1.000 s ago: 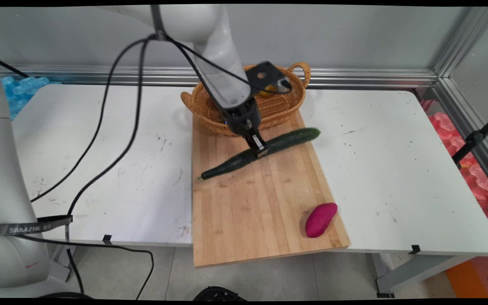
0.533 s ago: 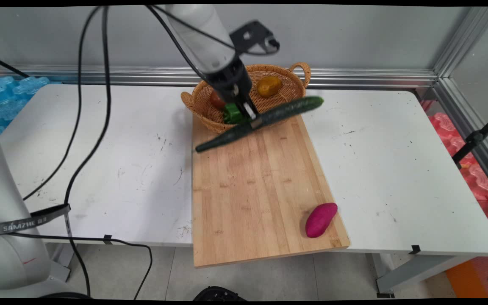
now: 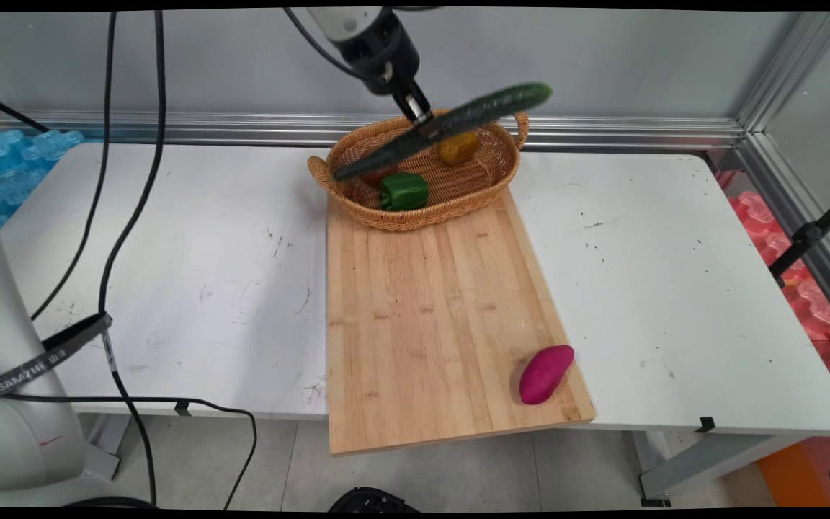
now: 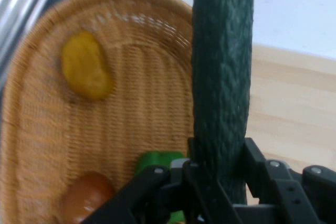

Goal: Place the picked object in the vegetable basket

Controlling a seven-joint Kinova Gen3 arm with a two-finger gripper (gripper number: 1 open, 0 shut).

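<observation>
While my white table [image 3: 674,288] spreads under everything, I see the wooden cutting board [image 3: 429,324] across its middle and the wicker basket [image 3: 472,189] at the board's 12 o'clock end, with a green pepper [image 3: 403,192], a yellow fruit [image 3: 457,148] and a reddish one [image 4: 84,195] inside. Above the basket my gripper [image 3: 426,124] is clenched around the middle of a long dark cucumber [image 3: 487,108], held clear of the rim and tilted, its high end toward 2 o'clock. Smallest, a purple sweet potato [image 3: 545,373] lies at the board's 5 o'clock corner, well apart from the gripper.

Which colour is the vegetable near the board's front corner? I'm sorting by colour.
Magenta-purple: the sweet potato on the cutting board, best in the main view.
</observation>
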